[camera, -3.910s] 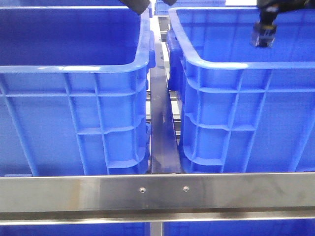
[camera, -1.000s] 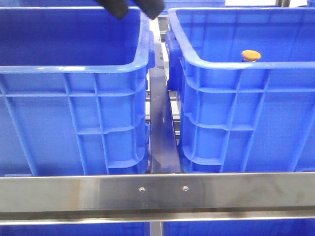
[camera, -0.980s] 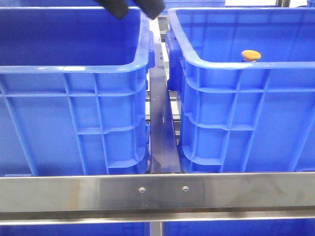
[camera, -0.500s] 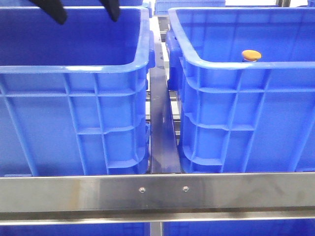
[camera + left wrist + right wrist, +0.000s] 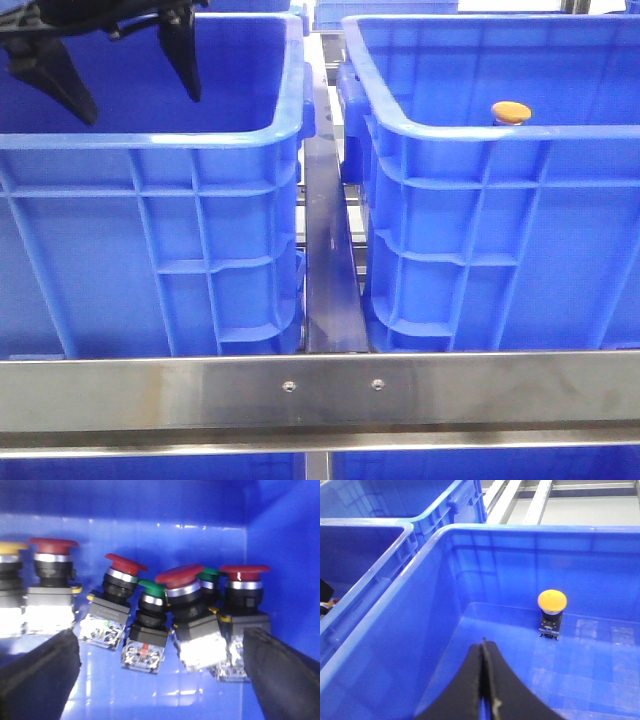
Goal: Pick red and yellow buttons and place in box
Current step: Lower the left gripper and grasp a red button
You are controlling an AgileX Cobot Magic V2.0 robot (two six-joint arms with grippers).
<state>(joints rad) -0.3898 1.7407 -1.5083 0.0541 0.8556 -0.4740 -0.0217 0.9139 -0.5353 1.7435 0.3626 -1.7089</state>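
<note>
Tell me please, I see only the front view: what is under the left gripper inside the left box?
Observer: The left wrist view shows a row of push-buttons on the floor of the left box; the left gripper is open above them.
Operator: Which colours have they?
Observer: Four have red caps, such as this red button, two are green, and one yellow cap shows at the edge.
Operator: And the right gripper?
Observer: The right gripper is shut and empty over the right box; the yellow button stands upright on its floor.
</note>
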